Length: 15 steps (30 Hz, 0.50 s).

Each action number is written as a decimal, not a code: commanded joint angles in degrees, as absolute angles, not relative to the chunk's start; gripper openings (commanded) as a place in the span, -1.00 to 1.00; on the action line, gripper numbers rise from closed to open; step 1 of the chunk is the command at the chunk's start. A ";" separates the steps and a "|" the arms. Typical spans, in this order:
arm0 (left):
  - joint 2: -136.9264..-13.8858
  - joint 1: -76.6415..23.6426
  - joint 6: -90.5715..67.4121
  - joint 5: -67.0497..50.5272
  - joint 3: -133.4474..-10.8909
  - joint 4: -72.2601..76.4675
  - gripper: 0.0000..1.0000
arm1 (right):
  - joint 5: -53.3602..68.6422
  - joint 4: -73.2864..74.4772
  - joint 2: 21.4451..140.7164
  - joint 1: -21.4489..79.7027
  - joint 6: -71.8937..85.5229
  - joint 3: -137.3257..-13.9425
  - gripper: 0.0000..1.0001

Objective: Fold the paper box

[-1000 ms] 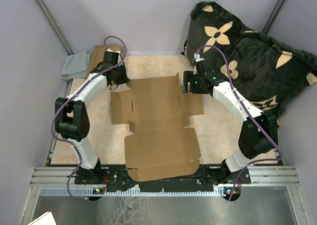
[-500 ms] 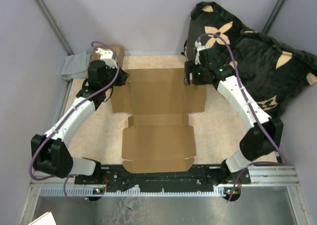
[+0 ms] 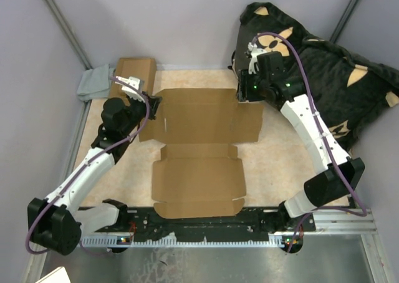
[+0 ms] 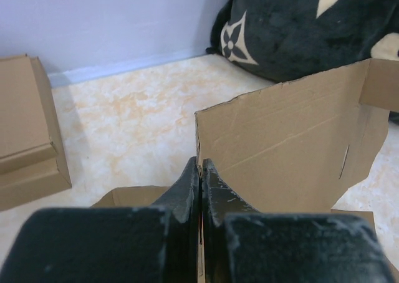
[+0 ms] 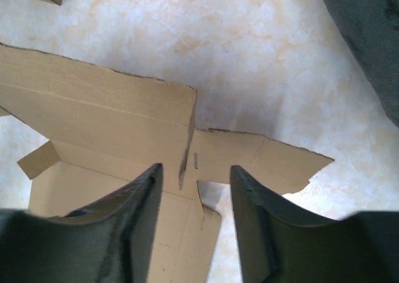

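The paper box [image 3: 199,146] is a brown die-cut cardboard sheet lying spread out mid-table. My left gripper [image 3: 151,102] is at the sheet's far left corner. In the left wrist view it [image 4: 200,171] is shut on the left edge of a far panel [image 4: 280,152], which stands raised. My right gripper [image 3: 244,96] is open above the sheet's far right corner. In the right wrist view its fingers [image 5: 194,171] straddle the slit between the far panel [image 5: 93,115] and a side flap [image 5: 262,158], without touching them.
A small brown box [image 3: 134,71] sits at the far left, also in the left wrist view [image 4: 25,139]. A grey cloth [image 3: 95,83] lies beside it. A dark flowered pillow [image 3: 318,77] fills the far right corner. Purple walls enclose the table.
The sheet has slid away from the near rail and lies straighter. The left arm has stretched out, its gripper still at the far left corner. The right gripper has risen.
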<state>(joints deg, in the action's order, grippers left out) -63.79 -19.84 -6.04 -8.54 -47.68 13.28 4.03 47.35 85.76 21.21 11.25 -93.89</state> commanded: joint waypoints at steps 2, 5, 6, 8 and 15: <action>-60.02 -20.88 -1.85 -10.28 -45.74 20.92 -1.00 | 7.27 49.84 85.80 21.09 10.04 -99.70 -0.20; -58.63 -21.29 -0.80 -11.29 -44.64 22.07 -1.00 | 7.88 51.50 86.61 21.09 9.67 -100.88 -0.22; -58.26 -21.33 -0.51 -11.49 -44.27 22.52 -1.00 | 8.07 51.98 86.84 21.09 9.53 -101.07 -0.22; -57.30 -21.56 -0.06 -11.85 -43.21 23.75 -1.00 | 8.39 52.64 87.23 21.09 9.28 -101.18 -0.23; -54.38 -21.95 0.35 -13.24 -40.39 27.37 -1.00 | 8.28 52.96 88.57 21.09 9.07 -100.97 -0.22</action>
